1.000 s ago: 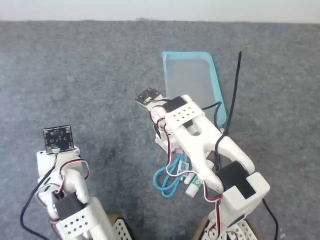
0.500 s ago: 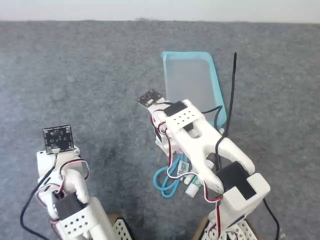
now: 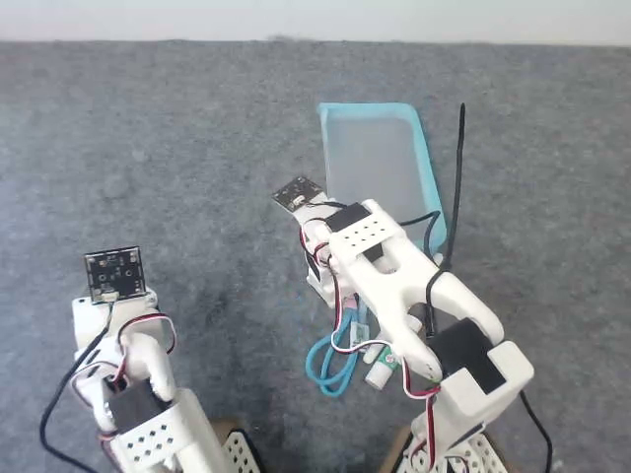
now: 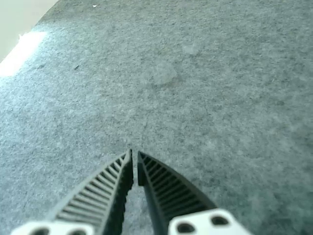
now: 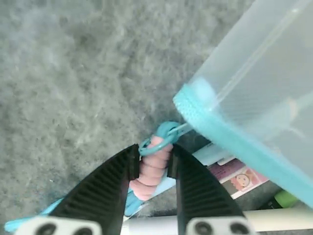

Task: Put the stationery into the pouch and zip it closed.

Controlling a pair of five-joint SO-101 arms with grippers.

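1. Has eased the right arm back a shade toward its base over the last second, and has tipped the black cable [image 3: 456, 177] a little toward the pouch [image 3: 375, 163].
2. Nearest in: parks the left gripper [image 4: 135, 159] low over bare grey carpet [image 3: 177, 148], jaws all but together with nothing between, well apart from the action.
3. Next out, by the right arm's base: leaves a teal cord loop [image 3: 325, 367] and small stationery pieces [image 3: 381, 371] on the carpet, outside the pouch.
4. Further on: pinches a pink ribbed piece [image 5: 149, 176] in the right gripper [image 5: 152, 148], jaws narrow and snug on both sides, teal zipper pull [image 5: 166, 131] touching its tip.
5. Farthest: finds the pouch just beyond those jaws, corner on, long axis running away from the arms, roughly in line with the right arm. Probably calls for letting go of the pink piece right there. Falls to the right arm, by far the nearer.
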